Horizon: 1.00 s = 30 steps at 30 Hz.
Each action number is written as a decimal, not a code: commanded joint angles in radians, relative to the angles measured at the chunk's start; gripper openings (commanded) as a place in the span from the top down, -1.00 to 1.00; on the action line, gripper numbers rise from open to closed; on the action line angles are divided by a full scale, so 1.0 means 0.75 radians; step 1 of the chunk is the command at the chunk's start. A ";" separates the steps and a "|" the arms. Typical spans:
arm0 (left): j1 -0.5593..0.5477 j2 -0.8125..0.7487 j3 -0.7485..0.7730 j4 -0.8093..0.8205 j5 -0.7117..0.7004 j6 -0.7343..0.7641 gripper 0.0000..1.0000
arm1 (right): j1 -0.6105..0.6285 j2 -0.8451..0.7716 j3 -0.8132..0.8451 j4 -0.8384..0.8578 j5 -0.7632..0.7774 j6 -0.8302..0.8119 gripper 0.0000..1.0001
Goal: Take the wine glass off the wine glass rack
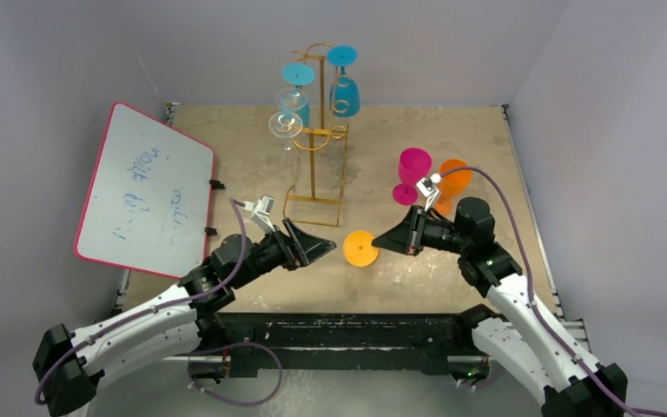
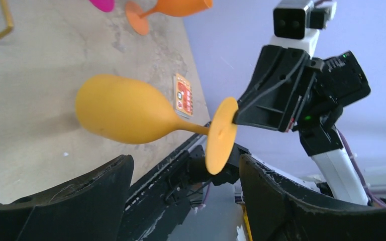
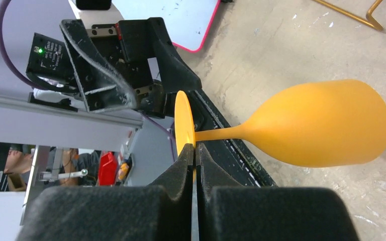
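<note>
A yellow wine glass (image 1: 360, 248) hangs foot-up over the table's front middle, away from the wine glass rack (image 1: 317, 130). My right gripper (image 3: 195, 150) is shut on the rim of its round foot (image 3: 183, 120). The bowl (image 3: 326, 123) points down at the tabletop. My left gripper (image 2: 186, 191) stands open just left of the glass, its black fingers (image 2: 80, 201) wide apart, with the foot (image 2: 221, 135) in front of the gap and nothing between them. The gold rack stands at the back with blue glasses (image 1: 345, 87) and a clear glass (image 1: 287, 122) hanging on it.
A magenta glass (image 1: 412, 169) and an orange glass (image 1: 452, 178) stand behind my right gripper. A pink-framed whiteboard (image 1: 143, 191) leans at the left edge. The rack's wire base (image 1: 313, 208) lies just behind my left gripper. A small orange card (image 2: 182, 94) lies near the front edge.
</note>
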 commanded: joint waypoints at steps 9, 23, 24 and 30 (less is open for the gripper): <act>-0.295 0.210 0.023 0.361 -0.084 0.011 -0.28 | 0.033 -0.086 -0.102 0.252 -0.050 0.140 1.00; -0.305 0.321 -0.027 0.582 -0.269 -0.012 0.04 | 0.039 0.021 -0.051 0.293 -0.111 0.141 1.00; -0.305 0.342 -0.020 0.596 -0.246 -0.011 0.07 | 0.039 0.027 -0.047 0.294 -0.120 0.136 1.00; -0.305 0.355 0.000 0.583 -0.140 0.002 0.33 | 0.041 0.022 -0.017 0.269 -0.106 0.128 1.00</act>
